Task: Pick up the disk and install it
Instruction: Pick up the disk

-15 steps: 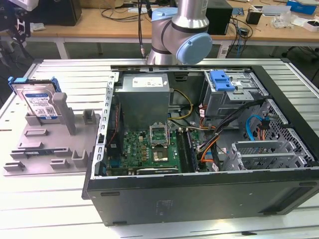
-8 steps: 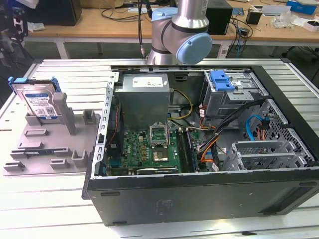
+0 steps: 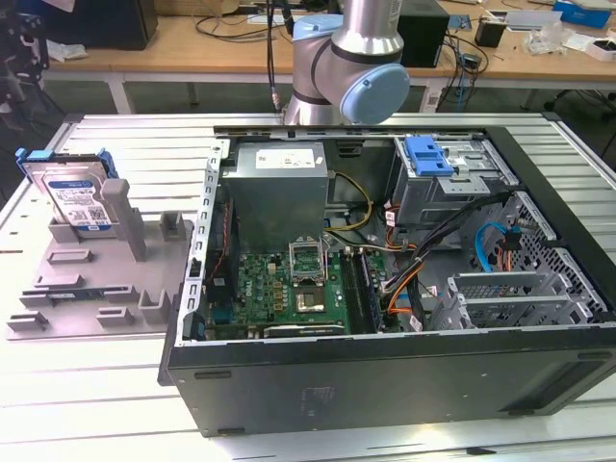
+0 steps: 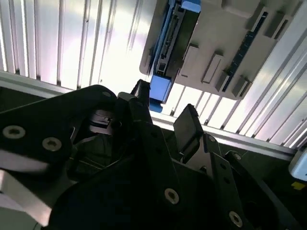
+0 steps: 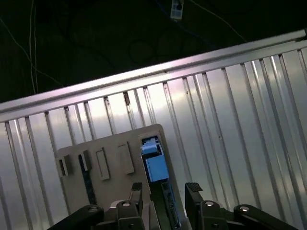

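Nearest the lens in both wrist views, the gripper (image 5: 165, 189) is shown with its fingers (image 5: 136, 191) spread apart and nothing grasped, the disk (image 5: 156, 167) being seen through the gap between them, untouched. At the exterior view's left, the disk (image 3: 77, 197) is stood on edge in a slot of the grey fixture plate (image 3: 106, 279), its label framed by a blue carrier rail. Just beside the plate, toward the exterior view's right, the open computer case (image 3: 385, 375) is laid on the slatted table (image 3: 96, 414).

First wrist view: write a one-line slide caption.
Open claw poised over the disk standing on edge in its grey holder on the ribbed table.
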`<control>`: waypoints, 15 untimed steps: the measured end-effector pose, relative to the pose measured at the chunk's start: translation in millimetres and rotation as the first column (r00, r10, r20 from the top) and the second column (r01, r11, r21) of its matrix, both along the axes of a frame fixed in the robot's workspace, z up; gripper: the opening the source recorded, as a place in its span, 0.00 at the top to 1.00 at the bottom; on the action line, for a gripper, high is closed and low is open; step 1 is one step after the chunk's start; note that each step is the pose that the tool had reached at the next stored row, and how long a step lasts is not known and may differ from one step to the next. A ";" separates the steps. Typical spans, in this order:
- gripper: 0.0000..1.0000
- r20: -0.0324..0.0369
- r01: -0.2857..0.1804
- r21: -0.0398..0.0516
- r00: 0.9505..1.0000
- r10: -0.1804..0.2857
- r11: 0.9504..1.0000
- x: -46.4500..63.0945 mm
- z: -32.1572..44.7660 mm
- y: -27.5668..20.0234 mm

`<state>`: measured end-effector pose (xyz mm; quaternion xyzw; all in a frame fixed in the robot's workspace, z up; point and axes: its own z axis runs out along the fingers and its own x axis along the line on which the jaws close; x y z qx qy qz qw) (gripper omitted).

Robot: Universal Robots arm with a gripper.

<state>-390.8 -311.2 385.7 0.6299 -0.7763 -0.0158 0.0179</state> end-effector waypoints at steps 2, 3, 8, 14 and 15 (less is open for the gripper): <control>0.52 0.000 -0.043 0.000 0.999 0.043 0.999 0.0 0.0 0.0; 0.52 0.000 -0.061 0.000 0.998 0.061 0.998 0.0 0.0 0.0; 0.52 0.000 -0.161 0.000 0.987 0.161 0.987 0.0 -0.2 0.0; 0.52 0.000 -0.278 -0.001 0.961 0.278 0.961 0.0 -0.7 0.0; 0.52 0.000 -0.284 -0.001 0.959 0.284 0.959 0.0 -0.7 0.0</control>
